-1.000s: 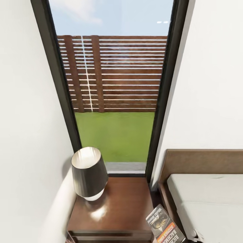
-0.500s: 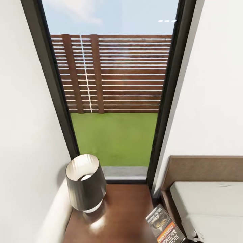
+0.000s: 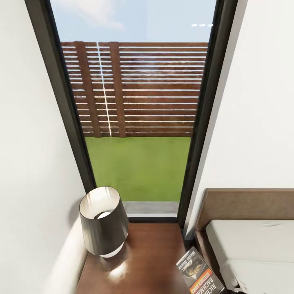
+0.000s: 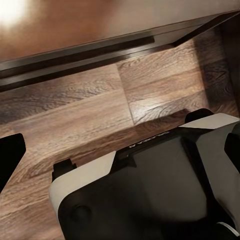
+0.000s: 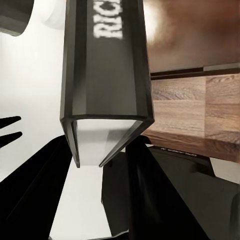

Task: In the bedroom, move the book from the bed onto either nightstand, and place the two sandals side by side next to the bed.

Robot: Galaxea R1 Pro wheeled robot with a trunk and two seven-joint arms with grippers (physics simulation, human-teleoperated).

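Glossy dark-wood nightstand [image 3: 151,261] under cone-shaded lamp [image 3: 103,220]; right gripper [image 5: 107,162] clamps thick book [image 3: 199,273]; left gripper state unclear.

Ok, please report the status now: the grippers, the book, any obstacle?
Right gripper shut on the book, held beside the nightstand. Left gripper state unclear. Lamp occupies the nightstand's left side.

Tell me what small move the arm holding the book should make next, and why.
Probably carry the book leftward over the nightstand before lowering it. It hangs tilted above the gap between nightstand and bed, with bare tabletop right of the lamp.
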